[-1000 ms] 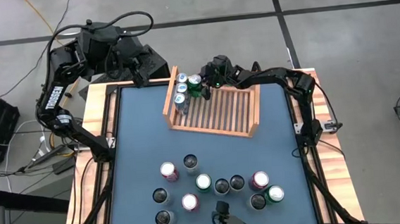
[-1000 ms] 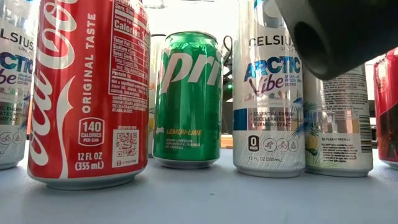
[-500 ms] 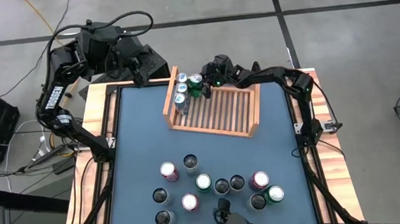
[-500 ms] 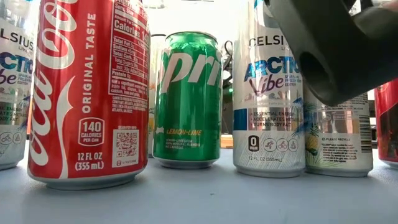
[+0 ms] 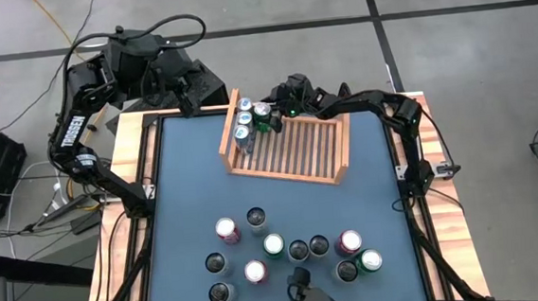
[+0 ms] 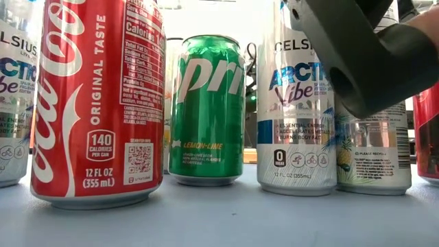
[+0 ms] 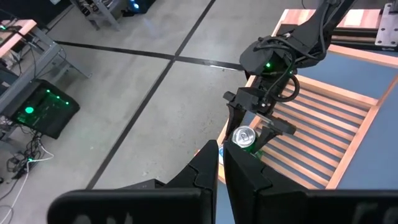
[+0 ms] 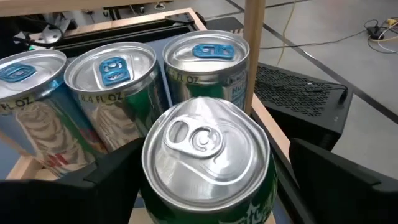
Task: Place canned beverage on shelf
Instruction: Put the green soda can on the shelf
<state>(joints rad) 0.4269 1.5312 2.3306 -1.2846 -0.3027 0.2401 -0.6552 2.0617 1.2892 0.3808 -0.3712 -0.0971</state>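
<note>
Right tool (image 5: pixel 269 116) stood at the shelf's far-left corner, its fingers spread wide to either side of the green can (image 5: pixel 263 114), apparently no longer gripping it. The right wrist view showed the can's silver lid (image 8: pixel 205 155) between the two dark fingers (image 8: pixel 99 180) with a gap on each side. The can stood upright, long axis vertical, on the slats of the shelf (image 5: pixel 293 154), just beside a row of three tall cans (image 5: pixel 243 130) lined along the left side board. From the tool the can lay straight ahead and slightly below, so I judged a straight pull-back toward three o'clock, or a lift, would clear it without tipping.

Left tool (image 7: pixel 219 171) was pinched shut, empty, parked off the table's far-left corner at about eleven o'clock of the shelf, well apart from it; the right arm was clearly nearer.

On the blue table (image 5: pixel 187 194) a cluster of loose cans (image 5: pixel 290 253) waited near the front edge, at six o'clock of the shelf. Beyond lay grey concrete floor with dark lines.
</note>
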